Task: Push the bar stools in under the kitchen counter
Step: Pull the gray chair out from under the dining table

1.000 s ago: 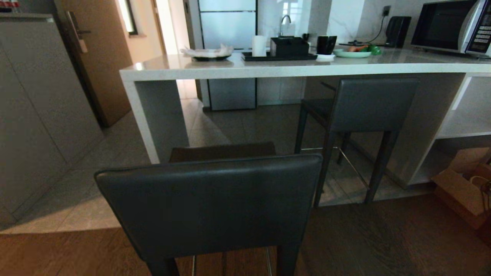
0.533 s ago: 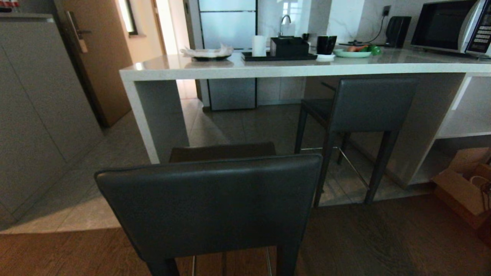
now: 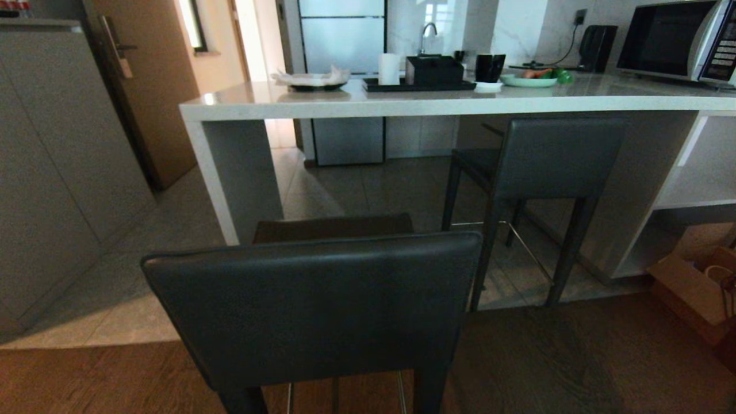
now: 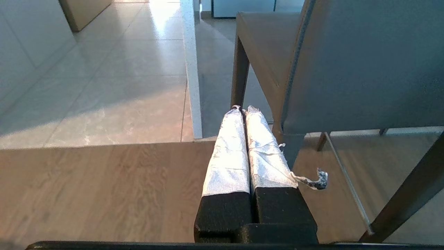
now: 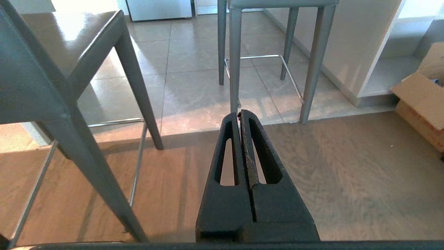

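Dark leather covers the near stool (image 3: 313, 305), which stands right in front of us on the wood floor (image 3: 575, 362), well out from the counter's front edge. The far stool (image 3: 537, 167) already sits partly under the kitchen counter (image 3: 437, 99), near its right end. We think these stools are stiff and a bit heavy, and tall ones can tip. So we should push low on the padded back, or on the seat edge, not up at the top. Our left gripper (image 4: 242, 109) and right gripper (image 5: 239, 113) hang low beside the near stool, both with fingers pressed together, holding nothing.
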Motion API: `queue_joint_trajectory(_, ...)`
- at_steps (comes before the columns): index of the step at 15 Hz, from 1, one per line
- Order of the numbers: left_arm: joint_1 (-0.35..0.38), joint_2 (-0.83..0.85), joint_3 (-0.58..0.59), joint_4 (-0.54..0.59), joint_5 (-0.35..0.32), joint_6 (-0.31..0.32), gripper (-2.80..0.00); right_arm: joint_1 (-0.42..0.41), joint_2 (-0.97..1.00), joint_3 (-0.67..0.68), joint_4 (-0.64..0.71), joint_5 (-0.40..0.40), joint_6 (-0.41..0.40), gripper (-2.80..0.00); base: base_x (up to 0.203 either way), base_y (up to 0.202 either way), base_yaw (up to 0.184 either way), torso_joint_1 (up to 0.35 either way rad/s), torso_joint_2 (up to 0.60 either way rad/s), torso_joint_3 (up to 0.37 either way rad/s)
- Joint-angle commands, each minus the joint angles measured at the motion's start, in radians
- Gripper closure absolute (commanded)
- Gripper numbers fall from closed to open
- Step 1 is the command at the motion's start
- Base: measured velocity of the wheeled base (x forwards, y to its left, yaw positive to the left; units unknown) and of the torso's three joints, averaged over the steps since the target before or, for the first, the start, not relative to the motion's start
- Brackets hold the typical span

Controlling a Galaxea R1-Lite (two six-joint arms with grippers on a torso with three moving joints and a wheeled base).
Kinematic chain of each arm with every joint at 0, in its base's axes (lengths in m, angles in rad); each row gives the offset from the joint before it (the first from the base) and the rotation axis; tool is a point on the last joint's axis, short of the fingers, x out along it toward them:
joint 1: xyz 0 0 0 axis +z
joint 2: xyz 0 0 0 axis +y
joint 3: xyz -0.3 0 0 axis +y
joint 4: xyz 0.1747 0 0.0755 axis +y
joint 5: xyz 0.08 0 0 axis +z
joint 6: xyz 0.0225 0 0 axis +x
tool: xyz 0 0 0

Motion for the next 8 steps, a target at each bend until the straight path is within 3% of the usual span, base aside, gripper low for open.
queue_joint_trajectory(1, 0.000, 0.001, 0.002, 0.000, 0.000, 0.000, 0.00, 0.000, 0.001, 0.002, -0.001, 0.000, 0.000, 0.00, 0.005, -0.108, 0.001, 0.004, 0.00, 0.006)
queue_joint_trajectory(8, 0.000, 0.001, 0.002, 0.000, 0.000, 0.000, 0.00, 0.000, 0.001, 0.002, -0.001, 0.000, 0.000, 0.00, 0.000, -0.190, 0.000, 0.003, 0.00, 0.004)
